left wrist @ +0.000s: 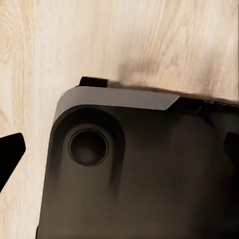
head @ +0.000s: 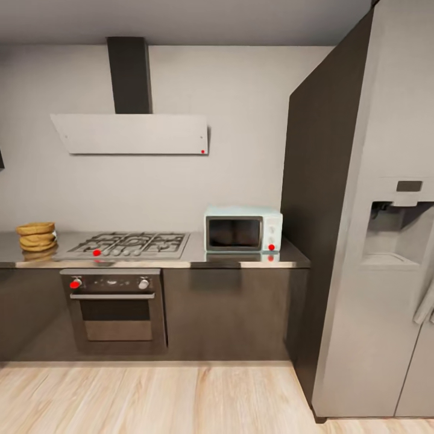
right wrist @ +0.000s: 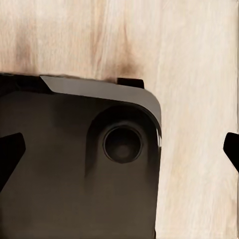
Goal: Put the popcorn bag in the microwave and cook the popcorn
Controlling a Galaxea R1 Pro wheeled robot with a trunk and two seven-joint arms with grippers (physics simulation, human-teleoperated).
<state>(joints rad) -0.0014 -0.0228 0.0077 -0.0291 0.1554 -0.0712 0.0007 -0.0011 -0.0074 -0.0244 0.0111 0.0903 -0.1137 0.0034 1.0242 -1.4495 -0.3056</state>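
You're facing the tan, ring-folded popcorn bag (head: pixel 37 237) sitting upright at the grey countertop's (head: pixel 199 258) left end; the mint microwave (head: pixel 243 229), door closed, is standing at its right end.

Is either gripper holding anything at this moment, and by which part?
Nothing is held. Both wrist views show open fingertips over the robot's base and wood floor; the popcorn bag sits on the countertop.

Popcorn bag (head: pixel 37 236) at countertop's (head: pixel 199 256) left end, hob (head: pixel 129 244) between, microwave (head: pixel 243 229) right, beside fridge (head: pixel 374 211)
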